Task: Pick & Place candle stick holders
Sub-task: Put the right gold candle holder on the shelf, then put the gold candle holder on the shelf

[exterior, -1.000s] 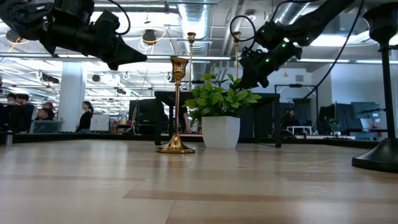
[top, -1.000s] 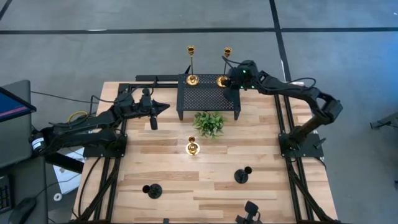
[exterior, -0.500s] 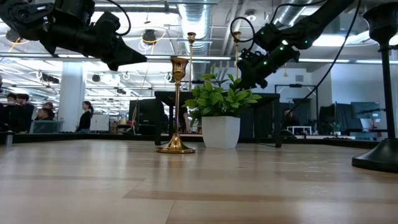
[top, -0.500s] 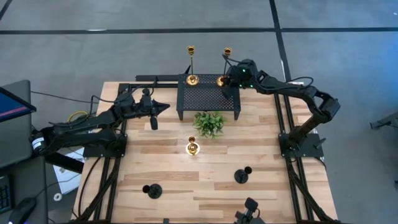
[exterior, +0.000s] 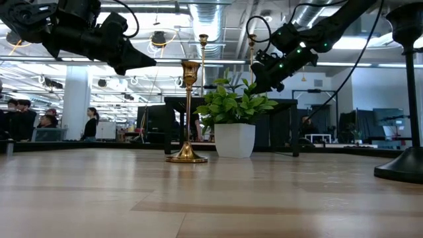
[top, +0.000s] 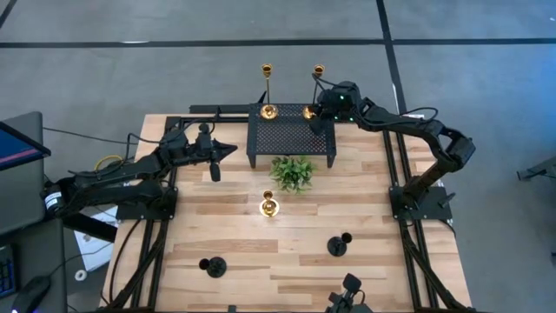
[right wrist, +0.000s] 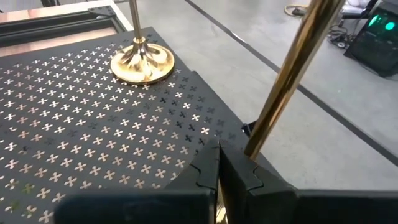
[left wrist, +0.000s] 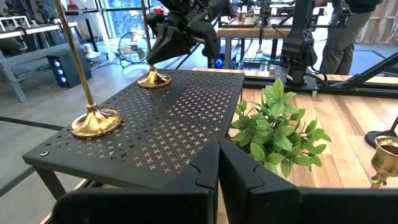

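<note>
**Right gripper sitting at a tall gold holder on the mesh stand**

The right gripper (top: 320, 119) is hanging over the far right corner of the black mesh stand (top: 291, 136), its fingers (right wrist: 242, 174) pressed together with no gap between them. The stem of the right tall gold holder (right wrist: 292, 74) is rising just beside the fingertips, outside the closed pair rather than between them; whether it is touching them cannot be told. Its base (top: 309, 112) is resting on the stand's far right corner, partly hidden under the gripper in the high view.

The left tall gold holder (top: 268, 90) is standing upright on the stand's far left corner, well apart from the gripper.

The left gripper (top: 228, 150) is waiting in the air to the left of the stand, its fingers (left wrist: 242, 171) likewise clenched on nothing.

The short gold holder (top: 268, 204) is standing on the wooden table (top: 365, 217), just in front of the small green plant (top: 292, 173). The two short black holders, one (top: 212, 265) at the near left and one (top: 339, 244) at the near right, are sitting well apart.
</note>
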Motion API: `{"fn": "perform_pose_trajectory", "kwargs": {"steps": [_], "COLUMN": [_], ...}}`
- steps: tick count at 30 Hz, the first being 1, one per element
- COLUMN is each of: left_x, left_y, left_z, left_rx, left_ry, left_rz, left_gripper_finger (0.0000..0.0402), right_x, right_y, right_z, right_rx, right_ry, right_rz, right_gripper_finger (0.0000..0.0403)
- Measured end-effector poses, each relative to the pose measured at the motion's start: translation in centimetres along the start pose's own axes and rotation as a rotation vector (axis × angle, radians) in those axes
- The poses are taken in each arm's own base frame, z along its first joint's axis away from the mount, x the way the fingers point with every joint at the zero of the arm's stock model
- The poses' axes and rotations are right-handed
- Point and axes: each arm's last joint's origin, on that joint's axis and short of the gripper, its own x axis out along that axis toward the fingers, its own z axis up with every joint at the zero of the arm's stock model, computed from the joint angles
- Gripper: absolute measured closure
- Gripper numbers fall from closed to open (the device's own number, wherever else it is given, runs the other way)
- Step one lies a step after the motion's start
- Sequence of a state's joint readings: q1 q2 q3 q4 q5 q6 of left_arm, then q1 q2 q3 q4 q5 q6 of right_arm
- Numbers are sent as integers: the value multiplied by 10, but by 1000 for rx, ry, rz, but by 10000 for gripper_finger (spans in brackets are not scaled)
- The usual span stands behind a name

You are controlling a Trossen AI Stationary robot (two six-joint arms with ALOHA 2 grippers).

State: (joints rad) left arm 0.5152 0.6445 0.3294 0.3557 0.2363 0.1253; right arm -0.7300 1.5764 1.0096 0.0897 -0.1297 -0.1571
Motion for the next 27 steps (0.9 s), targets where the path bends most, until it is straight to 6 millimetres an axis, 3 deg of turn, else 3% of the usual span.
{"fn": "perform_pose_trajectory", "kwargs": {"steps": [7, 14, 19, 27], "left_x": [0, 0, 0, 0], "left_y": [0, 0, 0, 0], "left_z": [0, 0, 0, 0], "left_rx": [0, -2, -2, -2], "left_ry": [0, 0, 0, -1], "left_rz": [0, 0, 0, 0], "left_gripper_finger": [395, 395, 395, 395], "right_x": [0, -13, -43, -116], "right_y": [-1, 8, 23, 41], "right_z": [-1, -4, 11, 31], "right_rx": [4, 41, 17, -49], "right_ry": [8, 84, 69, 10], "right_rz": [8, 200, 242, 255], "right_gripper_finger": [403, 403, 403, 403]}}
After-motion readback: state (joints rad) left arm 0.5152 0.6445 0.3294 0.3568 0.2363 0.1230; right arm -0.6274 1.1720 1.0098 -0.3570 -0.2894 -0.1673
